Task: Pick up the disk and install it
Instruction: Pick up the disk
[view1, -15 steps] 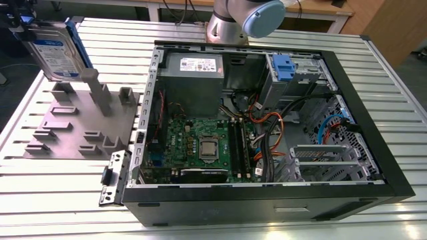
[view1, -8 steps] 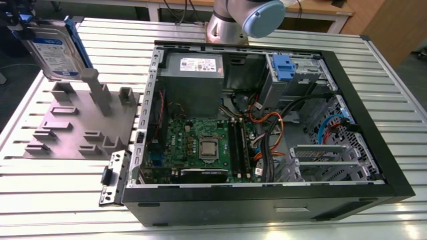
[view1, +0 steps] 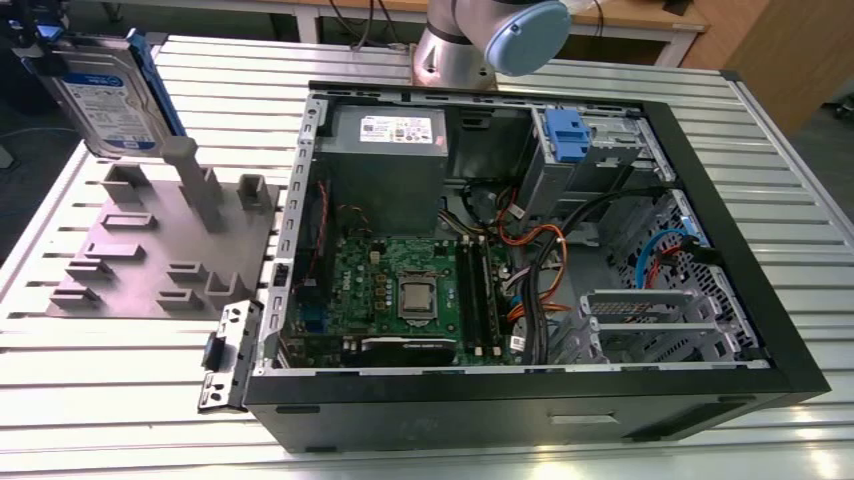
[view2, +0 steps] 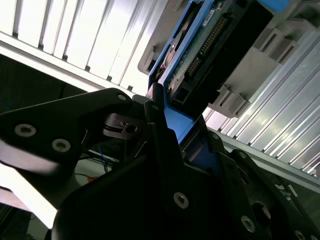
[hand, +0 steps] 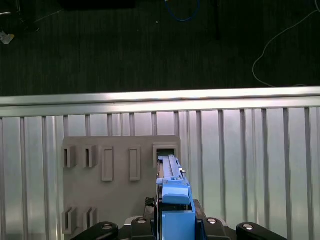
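Status: pick looks done, install not done.

- End effector (hand: 175, 226) is clamped on the disk (view1: 114, 92). In both wrist views the black fingers (view2: 156, 120) sit against the blue bracket on either side of it.
- The disk hangs edge-down from the end effector, label side facing the exterior camera. In the second wrist view its circuit-board side (view2: 200, 52) runs away from the fingers.
- Directly below the end effector is the grey fixture plate (view1: 147, 255). In the first wrist view the disk's far end lines up over one open slot (hand: 166, 151).
- The disk's lower end is about level with the top of the tall post (view1: 198, 185). Can't tell whether it is fully clear of the slot, though most of the body is above it.
- The open computer case (view1: 747, 300) lies on the slatted surface (view1: 787, 180), well apart from the end effector, toward the exterior view's right.
- The drive cage (view1: 607, 140), with its blue latch (view1: 566, 133), is at the case's far corner. Nothing held is near it.

My read: the grasp is secured and the disk is up off the plate. The transfer to the case and the seating in the cage both remain.
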